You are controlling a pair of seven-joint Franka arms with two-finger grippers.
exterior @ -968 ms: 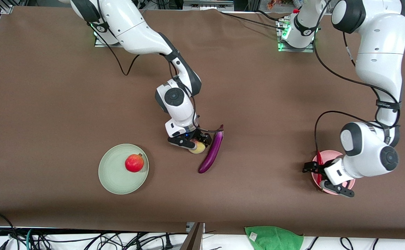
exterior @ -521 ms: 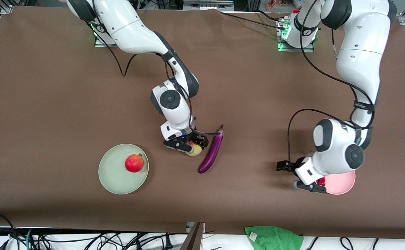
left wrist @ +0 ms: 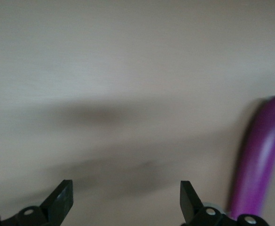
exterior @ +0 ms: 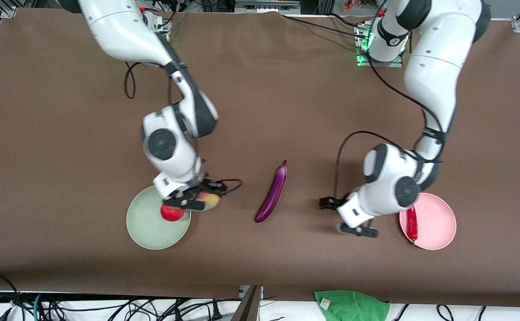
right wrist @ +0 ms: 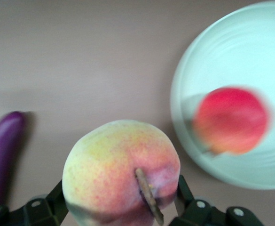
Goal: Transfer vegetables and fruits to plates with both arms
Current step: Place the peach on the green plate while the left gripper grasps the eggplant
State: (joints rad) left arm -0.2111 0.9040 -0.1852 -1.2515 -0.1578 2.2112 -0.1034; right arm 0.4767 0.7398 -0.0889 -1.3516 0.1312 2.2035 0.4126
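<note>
My right gripper point(exterior: 196, 201) is shut on the yellowish-pink peach point(exterior: 209, 200) and holds it just right of the pale green plate point(exterior: 144, 223), beside the red pomegranate point(exterior: 171, 213) that lies on the plate. The right wrist view shows the peach point(right wrist: 123, 169) between the jaws, the pomegranate point(right wrist: 231, 120) and the green plate point(right wrist: 250, 52). The purple eggplant point(exterior: 272, 194) lies on the table mid-way. My left gripper point(exterior: 347, 217) is open and empty, over the table between the eggplant and the pale pink plate point(exterior: 436, 220). The red chili point(exterior: 412, 223) lies on the pink plate.
The left wrist view shows the eggplant point(left wrist: 262, 160) beside one open finger point(left wrist: 189, 200) over bare brown table. A green cloth point(exterior: 351, 305) lies past the table's front edge, with cables beside it.
My right gripper has carried the peach from beside the eggplant to just right of the green plate. My left gripper has left the pink plate and moved toward the eggplant; the chili stays on the plate.
</note>
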